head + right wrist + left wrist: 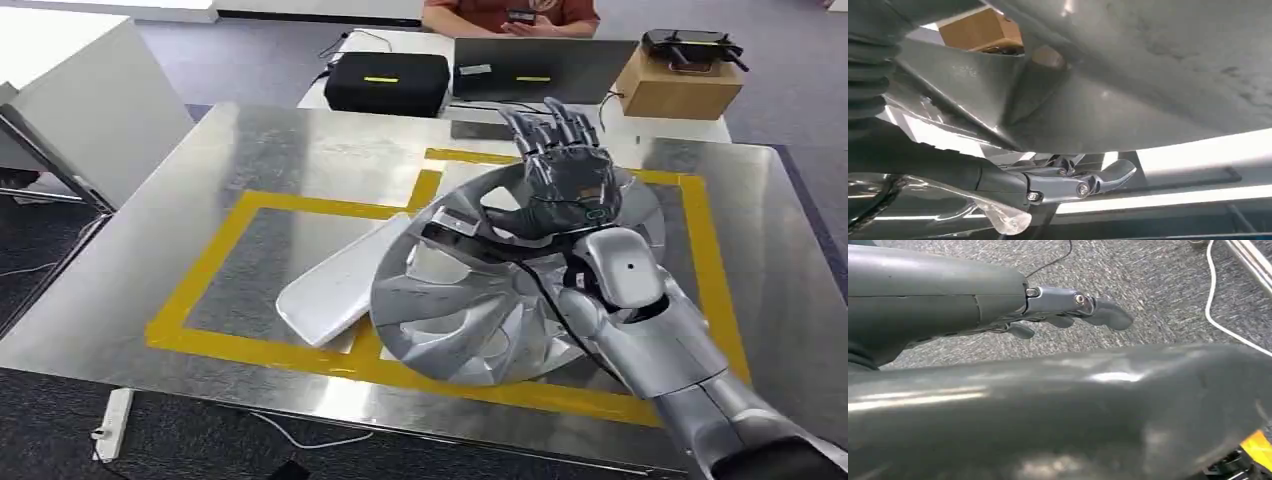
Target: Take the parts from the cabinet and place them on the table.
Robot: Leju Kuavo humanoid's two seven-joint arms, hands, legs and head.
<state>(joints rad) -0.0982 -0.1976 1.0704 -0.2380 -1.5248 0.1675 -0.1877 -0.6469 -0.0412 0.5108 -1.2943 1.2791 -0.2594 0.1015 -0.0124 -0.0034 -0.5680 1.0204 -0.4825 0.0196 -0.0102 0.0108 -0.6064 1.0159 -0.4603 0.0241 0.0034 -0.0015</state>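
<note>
My right hand is over the wheel cover, which sits inside the yellow tape frame on the table. In the head view the fingers are extended and apart above the cover's far side. In the right wrist view the thumb lies close beside a spoke. I cannot tell from these views whether the thumb is hooked through an opening or whether any grip remains on the cover.

My left hand hangs over carpet with its fingers loosely curled. It holds nothing.

Position of the parts:
- The cover appears tilted. Its near-left edge rests on or overlaps the white panel.
- The white panel lies flat inside the frame and touches the cover.

Step in hand, by my judgement: release of the cover and withdrawal of the right hand.

Procedure:
1. Confirm that the cover's weight is carried by the table and the panel, not by the fingers.
2. Spread the thumb away from the spoke before lifting.
3. Raise the hand straight up, clear of the rim, so that no finger drags the cover sideways.
4. Retract the arm toward my body only after the hand is clear.

Caution: the cover leans on the panel and may slide or rock if nudged. The metal table surface looks smooth, so friction is probably low.
</note>
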